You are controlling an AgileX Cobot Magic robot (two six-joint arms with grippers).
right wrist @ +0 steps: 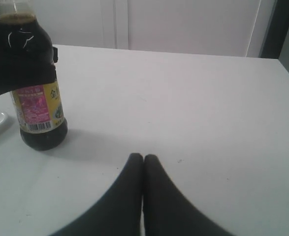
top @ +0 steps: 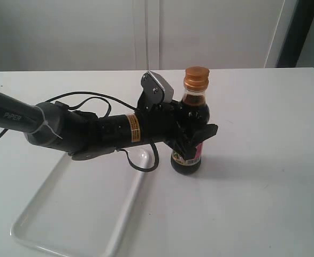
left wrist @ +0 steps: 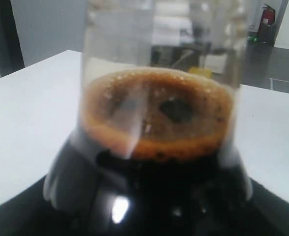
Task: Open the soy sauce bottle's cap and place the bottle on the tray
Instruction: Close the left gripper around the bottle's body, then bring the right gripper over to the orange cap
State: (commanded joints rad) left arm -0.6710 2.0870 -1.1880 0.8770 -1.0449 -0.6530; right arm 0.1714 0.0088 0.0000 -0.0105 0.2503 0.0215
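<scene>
One tray [top: 66, 214] is lying flat on the table [top: 263, 203] at the near left, unoccupied; it is waiting as the drop-off spot, so the bottle has not been placed yet.

One left arm is reaching in from the left, passing over the tray's far right corner. Its left gripper [top: 191, 140] is clamping the one soy sauce bottle [top: 190, 112] around the body, at and just above the label. Judgement: it is acting as a vise, steadying the bottle so the other arm can work the cap. The bottle is standing upright on the table, just right of the tray's right edge, not on it.

In the left wrist view the glass neck and foamy liquid line are filling the picture, confirming how close the hold is.

One cap [top: 196, 77] is sitting on the neck, apparently shut; the opening step is looking not yet done.

The right gripper [right wrist: 143, 169] is hovering low over bare table to the right of the bottle, well apart from it. Its fingertips are pressing together with nothing between them.

Count: one tray, one bottle, one cap, two grippers.
</scene>
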